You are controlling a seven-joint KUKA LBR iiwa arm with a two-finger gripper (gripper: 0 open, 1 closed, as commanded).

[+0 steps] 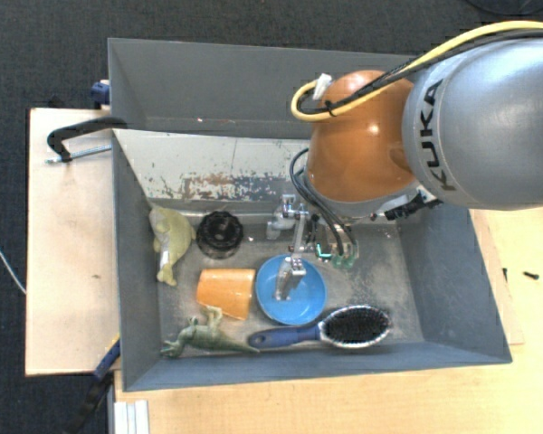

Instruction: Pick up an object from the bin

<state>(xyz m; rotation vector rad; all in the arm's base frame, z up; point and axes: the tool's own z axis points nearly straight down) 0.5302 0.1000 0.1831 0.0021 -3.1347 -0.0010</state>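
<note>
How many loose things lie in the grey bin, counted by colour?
Blue: 2 (round plastic dish, blue-handled black-bristled hairbrush)
Orange: 1 (rounded block)
Black: 1 (round ribbed cap)
Green: 1 (rubber toy lizard)
Pale yellow: 1 (toy figure)
Total: 6

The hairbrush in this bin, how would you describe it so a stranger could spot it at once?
Find the grey metal bin and look along its near wall, at the bottom of the view. There, right of the green toy lizard and just below the round blue dish, lies the hairbrush. It alone has a blue handle ending in an oval head of black bristles.
</note>
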